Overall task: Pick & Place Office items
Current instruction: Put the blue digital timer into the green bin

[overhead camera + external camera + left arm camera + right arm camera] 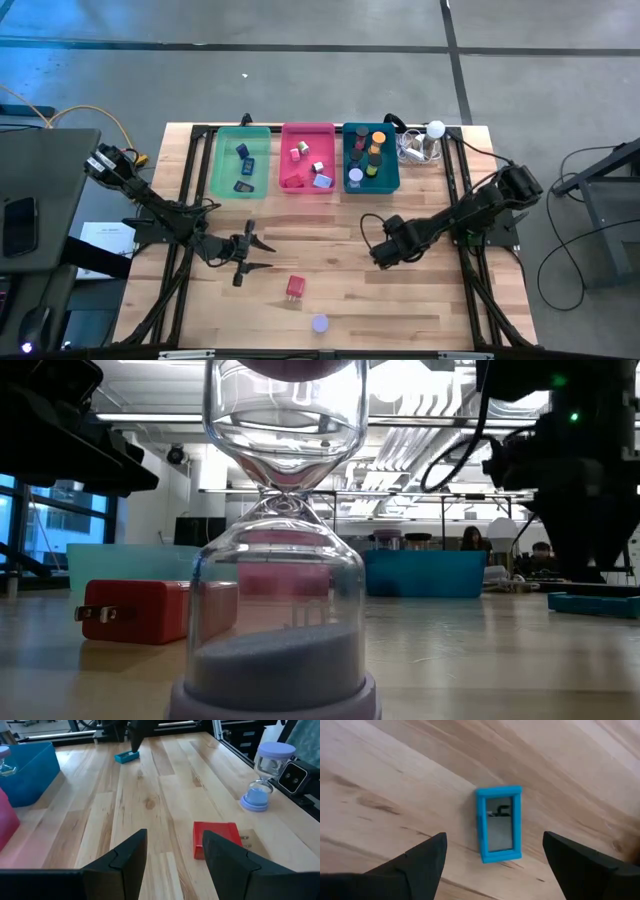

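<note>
A: What's the biggest thing here?

B: The wooden bench [420,300]. At its far edge sit three trays side by side: green tray [226,165], pink tray [290,170], teal tray [392,178], each with small office pieces inside.

A: And the arms?

B: The left gripper [258,254] hovers over the middle-left of the bench, its jaws partly apart and holding nothing. Just ahead of them lies the red block [216,838], a plug-like piece with prongs.

A: The right one?

B: The right gripper [492,855] hangs low over the bench right of centre, its jaws spread wide and empty. Between them, flat on the wood, lies a blue rectangular piece [499,824] with a grey face.

A: Anything smaller?

B: A lavender hourglass [283,550] stands upright near the bench's front edge, just beyond the red block, sand settled in its lower bulb.
</note>
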### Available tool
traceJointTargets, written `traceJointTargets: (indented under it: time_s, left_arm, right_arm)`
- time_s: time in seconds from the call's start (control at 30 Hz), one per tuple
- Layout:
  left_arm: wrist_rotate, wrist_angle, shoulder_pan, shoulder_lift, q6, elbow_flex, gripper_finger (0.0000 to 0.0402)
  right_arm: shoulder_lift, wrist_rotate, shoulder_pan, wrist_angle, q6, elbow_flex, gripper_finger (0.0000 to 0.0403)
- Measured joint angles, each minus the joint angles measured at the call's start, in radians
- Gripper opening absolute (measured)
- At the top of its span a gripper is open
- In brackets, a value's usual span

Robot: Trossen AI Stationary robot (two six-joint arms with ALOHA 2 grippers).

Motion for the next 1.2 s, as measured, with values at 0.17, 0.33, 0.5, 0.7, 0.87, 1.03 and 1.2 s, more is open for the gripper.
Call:
traceJointTargets:
  time_s: [0.17,0.33,0.5,0.7,0.87,1.03,1.2]
  left_arm:
    - [0.0,0.0,-0.003,0.0,-0.003,0.0,0.0187]
    - [0.004,-0.003,-0.012,0.0,-0.003,0.0,0.0187]
    - [0.006,-0.01,-0.018,0.0,-0.003,0.0,0.0187]
    - [0.006,-0.016,-0.017,0.0,-0.002,0.0,0.0187]
    - [0.006,-0.016,-0.017,0.0,-0.002,0.0,0.0187]
    - [0.007,-0.023,-0.017,0.0,-0.002,0.0,0.0187]
    - [0.007,-0.038,-0.017,0.0,0.001,0.0,0.0187]
  right_arm:
    - [0.0,-0.029,0.001,0.086,0.002,-0.056,0.0318]
    - [0.0,-0.058,0.002,0.174,0.037,-0.133,0.0318]
    - [-0.006,-0.056,0.002,0.262,0.05,-0.183,0.0318]
    - [-0.006,-0.044,0.002,0.275,0.065,-0.201,0.0282]
    - [-0.004,-0.046,0.002,0.288,0.06,-0.202,0.0186]
    - [-0.004,-0.045,0.002,0.287,0.041,-0.202,0.0132]
    - [-0.003,-0.034,0.002,0.304,0.031,-0.202,0.0132]
